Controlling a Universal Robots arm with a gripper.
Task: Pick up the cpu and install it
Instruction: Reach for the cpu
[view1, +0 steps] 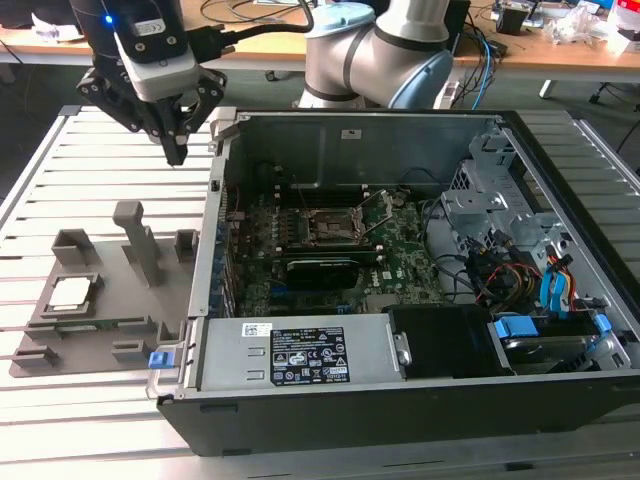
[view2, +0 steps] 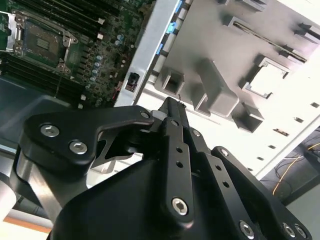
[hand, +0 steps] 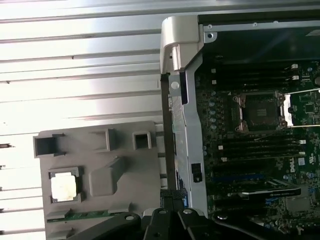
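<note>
Step in hand, as I read it: the approach to the pick, nothing lifted yet. My gripper (view1: 178, 155) hangs above the slatted table (view1: 60, 180), just off the open computer case (view1: 215, 200) on the exterior view's left, with its fingers pinched together to a point and nothing between them. The cpu (view1: 70, 292) lies flat, silvery top up, in a square pocket of the grey fixture plate (view1: 115, 300), well apart from my fingertips and lower down; the first wrist view shows it seated squarely in that pocket. Inside the case the motherboard socket (view1: 330, 228) sits bare, and its metal frame looks swung open, though I can't be sure of that. My judgement: the pick calls for spreading the fingers, lining them up square over the chip's edges, and a level descent clear of the upright posts (view1: 140, 240) on the plate between me and the pocket
</note>
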